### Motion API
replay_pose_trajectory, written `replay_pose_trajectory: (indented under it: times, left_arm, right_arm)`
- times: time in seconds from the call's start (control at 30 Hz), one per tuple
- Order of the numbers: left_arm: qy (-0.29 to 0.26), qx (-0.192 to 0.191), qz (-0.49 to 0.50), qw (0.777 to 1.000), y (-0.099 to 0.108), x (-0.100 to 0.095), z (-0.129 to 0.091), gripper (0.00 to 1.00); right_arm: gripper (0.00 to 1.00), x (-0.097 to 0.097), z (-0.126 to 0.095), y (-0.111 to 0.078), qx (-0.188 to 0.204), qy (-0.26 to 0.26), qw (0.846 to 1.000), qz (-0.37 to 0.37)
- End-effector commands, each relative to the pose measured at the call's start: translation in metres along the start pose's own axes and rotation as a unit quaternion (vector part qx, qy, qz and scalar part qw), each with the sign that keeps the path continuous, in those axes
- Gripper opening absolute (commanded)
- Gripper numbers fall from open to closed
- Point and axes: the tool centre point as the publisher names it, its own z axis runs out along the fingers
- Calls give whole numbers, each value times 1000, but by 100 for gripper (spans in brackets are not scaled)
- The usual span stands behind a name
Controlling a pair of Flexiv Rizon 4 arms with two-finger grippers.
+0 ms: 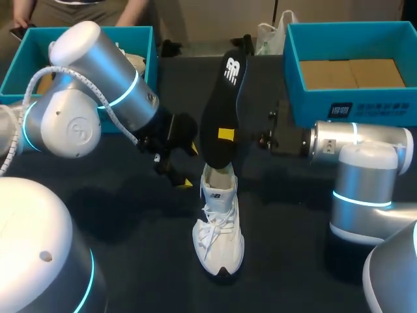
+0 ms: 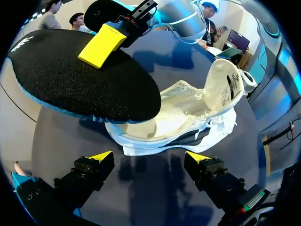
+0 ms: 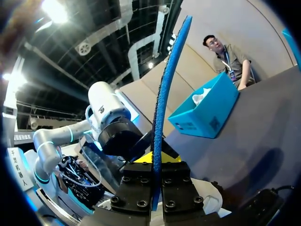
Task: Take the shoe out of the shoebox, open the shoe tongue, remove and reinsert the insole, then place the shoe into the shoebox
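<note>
Right gripper (image 1: 225,135) pinches the insole (image 1: 223,91) mid-length at frame centre, above the white shoe (image 1: 220,228) at lower centre; left gripper (image 1: 189,165) hangs open alongside; insole judged light, thin and floppy, so grip near the middle.

Silver arms (image 1: 98,62), cyan joint rings (image 1: 360,199), white braided cable (image 1: 107,111), black left end effector (image 2: 149,157), yellow fingertips (image 2: 101,156)

White shoe (image 1: 219,228); black insole (image 1: 217,114), blue-edged; turquoise shoebox (image 1: 352,109).
</note>
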Motion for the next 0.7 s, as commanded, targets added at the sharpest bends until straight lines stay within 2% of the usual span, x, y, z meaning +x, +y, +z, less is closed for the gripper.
replay_pose_trajectory:
  times: [0.03,0.5,0.7]
  left_arm:
    - [-7,2,0,1000,3,2,4,100]
    - [1,10,10,1000,4,3,3,100]
    - [1,10,10,1000,4,3,3,100]
  right_arm:
    - [0,-3,0,-4,-7,0,1000,1]
    - [0,-2,-3,-4,-10,4,1000,0]
    - [0,-13,0,-8,-25,1,1000,-1]
